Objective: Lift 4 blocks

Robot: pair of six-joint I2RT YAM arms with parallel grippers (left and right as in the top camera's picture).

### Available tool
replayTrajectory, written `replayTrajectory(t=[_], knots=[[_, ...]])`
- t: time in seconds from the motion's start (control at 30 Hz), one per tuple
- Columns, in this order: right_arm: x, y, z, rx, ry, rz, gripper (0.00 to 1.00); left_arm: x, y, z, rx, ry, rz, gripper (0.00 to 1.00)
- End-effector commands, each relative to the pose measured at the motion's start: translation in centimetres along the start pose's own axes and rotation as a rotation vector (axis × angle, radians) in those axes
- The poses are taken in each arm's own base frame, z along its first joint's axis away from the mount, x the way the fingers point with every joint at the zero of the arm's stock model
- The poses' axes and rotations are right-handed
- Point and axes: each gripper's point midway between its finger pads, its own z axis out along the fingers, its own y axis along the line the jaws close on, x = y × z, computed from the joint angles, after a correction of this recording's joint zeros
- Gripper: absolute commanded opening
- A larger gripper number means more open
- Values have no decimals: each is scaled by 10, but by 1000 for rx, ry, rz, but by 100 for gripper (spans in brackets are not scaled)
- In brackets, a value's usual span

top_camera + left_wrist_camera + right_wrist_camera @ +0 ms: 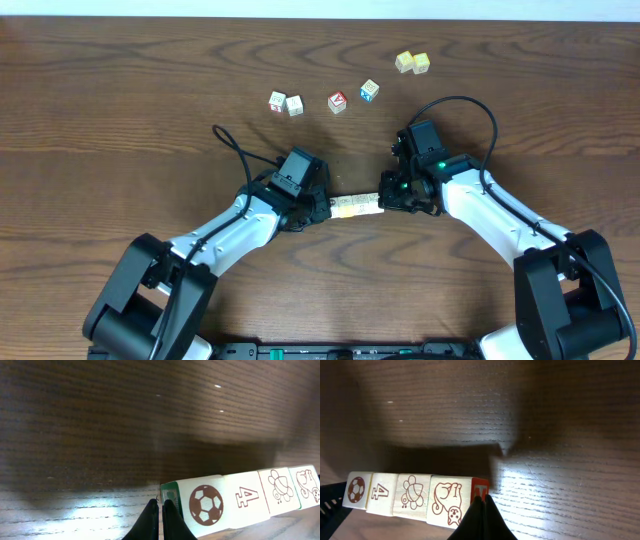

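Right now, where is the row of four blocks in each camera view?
Overhead: the row sits at centre, between the left gripper and right gripper.
Left wrist: the row fills the lower right.
Right wrist: the row lies lower left.
Shared landmark: the soccer-ball block, at the left gripper's end.

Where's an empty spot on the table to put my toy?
Bare wood lies left of the white cube pair and right of the yellow cubes. Crowded: the middle, where the left tool and right tool squeeze the row of blocks.
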Motion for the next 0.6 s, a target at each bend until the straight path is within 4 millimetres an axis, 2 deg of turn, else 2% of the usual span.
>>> replayTrajectory(t=[0.0, 0.57], knots=[[23, 41, 1, -168, 93, -38, 1, 14, -35, -3, 126, 66, 41, 7], [33, 33, 9, -161, 106, -18, 1, 16, -32, -3, 111, 69, 38, 7]])
